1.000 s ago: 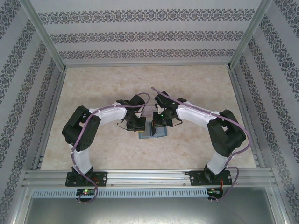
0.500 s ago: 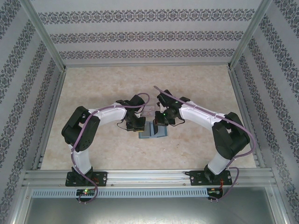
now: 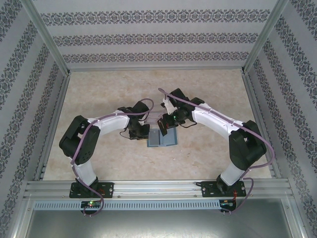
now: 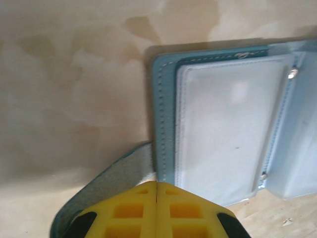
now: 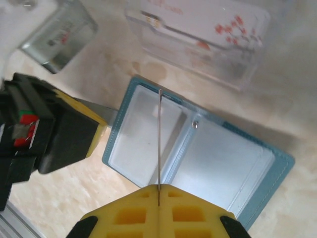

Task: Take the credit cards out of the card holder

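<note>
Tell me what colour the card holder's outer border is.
Teal-blue on the card holder, best seen in the right wrist view.

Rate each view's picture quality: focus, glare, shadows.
Left wrist: soft throughout, the wallet has smeared stitching and a pale glare patch on its clear pocket. Right wrist: sharper, the card in the right end effector a thin crisp line, the clear tray behind softer. Top external: even light, faint shadows on the table.

Right gripper [image 5: 158,193] pulls back from the card holder [image 3: 163,140] toward the far side (credit card [image 5: 159,139] pinched edge-on). Meanwhile the left arm [image 3: 79,144] shifts left.
</note>
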